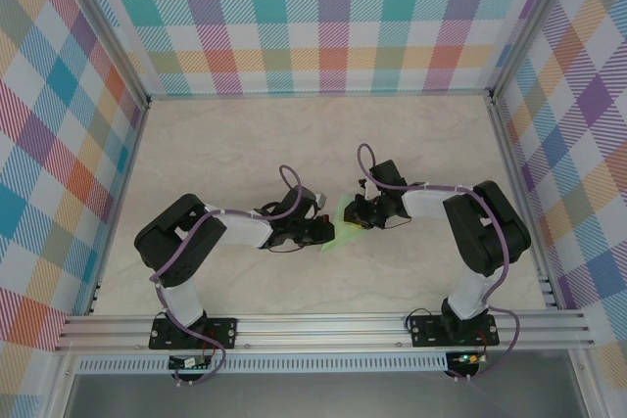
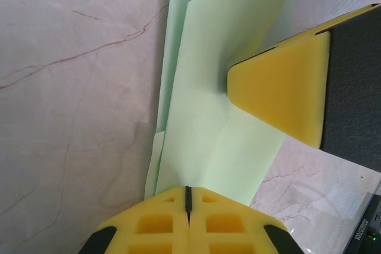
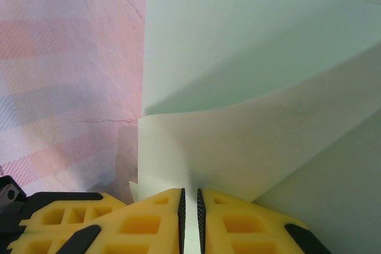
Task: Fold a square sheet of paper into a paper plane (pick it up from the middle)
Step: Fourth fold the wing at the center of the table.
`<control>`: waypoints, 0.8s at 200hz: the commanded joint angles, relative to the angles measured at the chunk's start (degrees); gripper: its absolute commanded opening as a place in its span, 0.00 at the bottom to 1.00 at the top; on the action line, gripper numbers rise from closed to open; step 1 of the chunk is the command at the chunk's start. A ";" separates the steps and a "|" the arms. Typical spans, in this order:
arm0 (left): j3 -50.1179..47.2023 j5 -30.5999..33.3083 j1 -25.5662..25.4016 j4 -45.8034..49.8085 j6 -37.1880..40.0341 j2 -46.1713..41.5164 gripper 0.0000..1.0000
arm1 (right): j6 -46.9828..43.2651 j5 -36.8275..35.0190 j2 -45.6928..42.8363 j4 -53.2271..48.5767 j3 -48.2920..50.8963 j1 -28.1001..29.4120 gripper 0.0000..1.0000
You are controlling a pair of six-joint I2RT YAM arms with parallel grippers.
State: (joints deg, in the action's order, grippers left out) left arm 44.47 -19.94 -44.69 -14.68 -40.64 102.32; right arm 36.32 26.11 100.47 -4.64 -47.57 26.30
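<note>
Left hand clamps the square sheet of paper (image 3: 256,87) on the table (image 2: 71,99); right hand part open alongside.

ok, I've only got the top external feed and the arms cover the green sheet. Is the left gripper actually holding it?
Observer: Yes. On the left wrist camera the left gripper is shut, and the edge of the square sheet of paper runs in between its jaws.
Operator: And the right one?
Observer: The right gripper isn't pinching it yet. Its wrist camera shows paper going into the narrow slit between the jaws.
Operator: Is the sheet flat?
Observer: No, it's folded over. The left wrist camera shows one layer lying on another, with their edges offset.
</note>
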 commanded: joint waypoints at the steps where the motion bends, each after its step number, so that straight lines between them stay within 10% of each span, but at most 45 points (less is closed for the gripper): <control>1: -1.00 -0.32 0.06 6.68 1.16 2.27 0.00 | -1.67 2.52 -0.77 2.59 0.26 -0.35 0.16; 160: -0.32 0.71 0.04 12.13 2.61 1.83 0.00 | -3.21 -4.92 2.44 -1.24 -0.73 -0.18 0.08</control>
State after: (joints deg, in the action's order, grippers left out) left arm 45.23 -19.92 -44.69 -12.97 -39.81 102.39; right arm 36.38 26.74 100.82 -3.31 -46.50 28.95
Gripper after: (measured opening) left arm 0.046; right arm 0.086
